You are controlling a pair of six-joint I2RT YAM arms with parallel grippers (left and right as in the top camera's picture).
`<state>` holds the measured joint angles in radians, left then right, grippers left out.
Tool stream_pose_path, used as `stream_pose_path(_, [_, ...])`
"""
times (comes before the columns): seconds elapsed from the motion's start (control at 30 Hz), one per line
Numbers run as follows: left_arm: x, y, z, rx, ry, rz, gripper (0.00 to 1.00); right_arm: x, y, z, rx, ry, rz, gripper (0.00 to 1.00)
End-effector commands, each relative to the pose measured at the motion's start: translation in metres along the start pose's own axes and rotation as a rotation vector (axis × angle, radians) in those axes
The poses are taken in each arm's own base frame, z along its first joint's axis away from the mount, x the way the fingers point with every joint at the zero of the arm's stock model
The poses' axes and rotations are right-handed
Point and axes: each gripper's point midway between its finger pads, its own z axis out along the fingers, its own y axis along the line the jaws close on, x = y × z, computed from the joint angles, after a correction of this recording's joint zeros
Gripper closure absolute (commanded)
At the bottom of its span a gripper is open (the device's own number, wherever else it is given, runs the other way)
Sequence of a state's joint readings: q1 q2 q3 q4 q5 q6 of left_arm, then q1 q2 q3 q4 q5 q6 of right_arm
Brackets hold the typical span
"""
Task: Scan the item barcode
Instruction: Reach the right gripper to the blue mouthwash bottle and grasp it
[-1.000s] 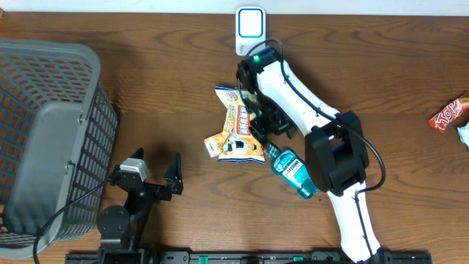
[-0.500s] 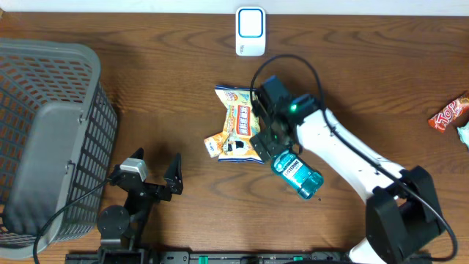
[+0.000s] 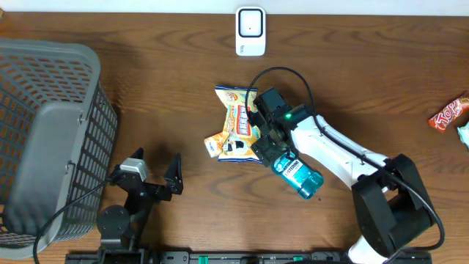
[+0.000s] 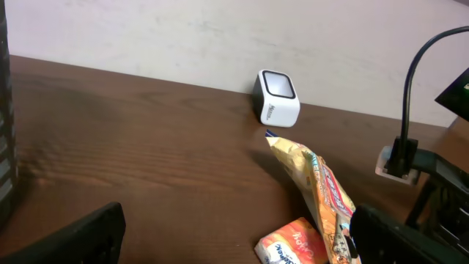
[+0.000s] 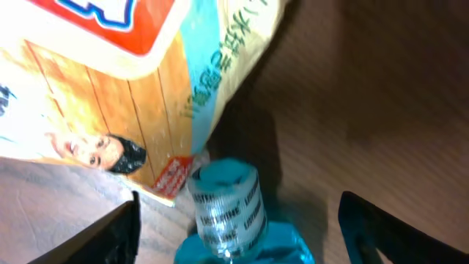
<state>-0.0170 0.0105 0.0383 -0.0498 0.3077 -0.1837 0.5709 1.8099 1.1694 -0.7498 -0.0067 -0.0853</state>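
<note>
Right gripper [image 5: 240, 199] hangs low over the teal bottle [image 3: 297, 172], jaws spread wide, one finger on each side of the cap [image 5: 223, 194], neither touching it and nothing held. Left gripper [image 3: 156, 164] is also spread wide and empty, parked near the basket [image 3: 44, 132], well apart from the items.

The bottle lies on its side on the table [image 3: 381, 88], with its cap end just beside the lower edge of the snack bag [image 3: 238, 128]. The scanner [image 3: 250, 31] stands at the far edge, well apart.

Handling, as a judgement:
- The bottle is probably liquid-filled, so fairly heavy for its size.
- It is stiff plastic, smooth and round, so it may roll or twist in the pads.
- The neck just below the cap looks like the easiest hold, though the body would then swing. A grip across the shoulder looks steadier.
- Keep the pads off the label. The barcode's position can't be made out from these views.
- The bag is light and crinkly, and a low pass could drag it.
</note>
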Motion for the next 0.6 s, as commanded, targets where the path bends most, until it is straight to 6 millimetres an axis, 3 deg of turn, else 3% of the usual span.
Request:
stream_pose_path(0.0, [0.015, 0.002, 0.001, -0.002, 0.044, -0.012, 0.02, 0.0, 0.003, 0.011, -0.009, 0.018, -0.029, 0.26])
stream_pose_path(0.07, [0.015, 0.002, 0.001, -0.002, 0.043, -0.012, 0.02, 0.004, 0.002, 0.014, -0.01, 0.037, -0.031, 0.34])
stream_pose_path(0.27, [0.015, 0.002, 0.001, -0.002, 0.044, -0.012, 0.02, 0.008, 0.001, 0.015, -0.012, 0.052, -0.034, 0.44])
stream_pose_path(0.47, [0.015, 0.002, 0.001, -0.002, 0.044, -0.012, 0.02, 0.011, 0.001, 0.029, -0.013, 0.082, -0.041, 0.47])
stream_pose_path(0.57, [0.015, 0.002, 0.001, -0.002, 0.043, -0.012, 0.02, 0.021, 0.001, 0.043, -0.017, 0.135, -0.04, 0.59])
